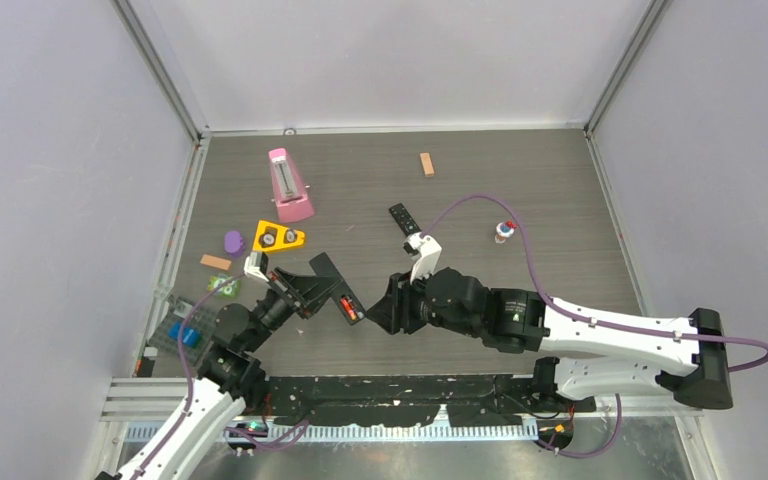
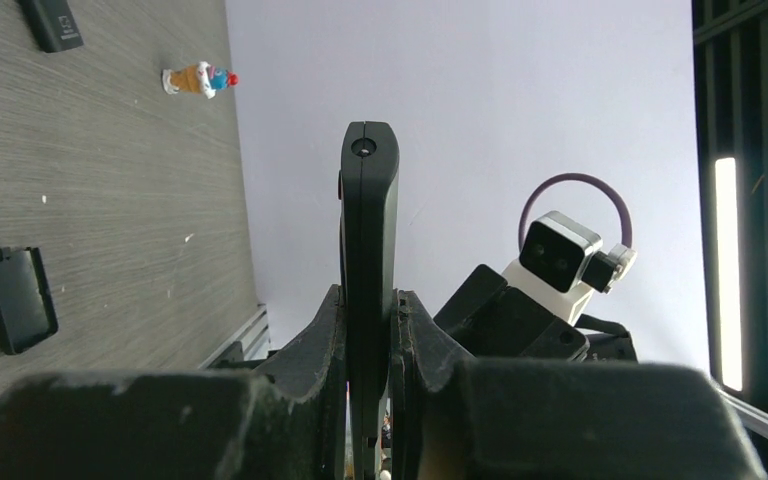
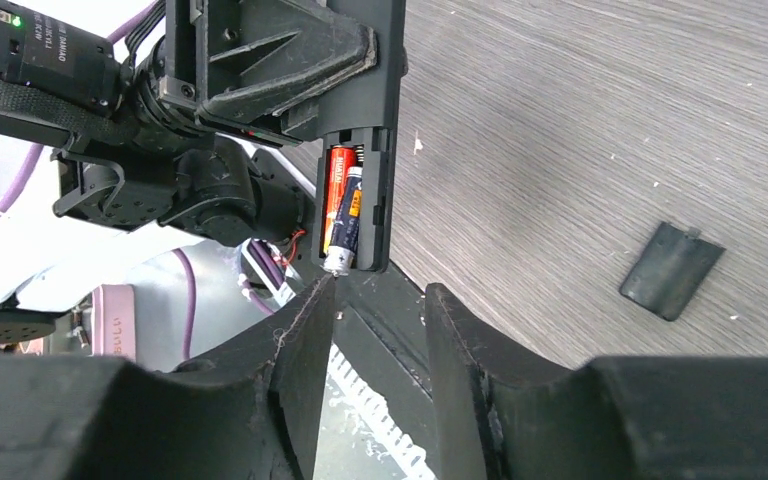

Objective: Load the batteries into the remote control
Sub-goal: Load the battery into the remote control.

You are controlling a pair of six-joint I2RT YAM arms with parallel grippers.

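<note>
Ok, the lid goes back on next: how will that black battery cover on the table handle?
The battery cover lies flat and looks thin, so probably light, stiff plastic. On the smooth table it would likely slide if pushed, and its low edges may be hard to pinch.

Both arms reach inward, the left hand (image 2: 370, 305) clamping the remote control (image 2: 368, 200), the right hand (image 3: 382, 290) seemingly spread.

I see my left tool (image 2: 370, 305) clamping a slim black plastic remote control (image 2: 368, 210) edge-on at frame centre. At left, a flat black rectangular cover (image 2: 20, 298) lies on the grey wood-grain surface (image 2: 110, 200); a small colourful figurine (image 2: 198, 78) sits upper left.
</note>
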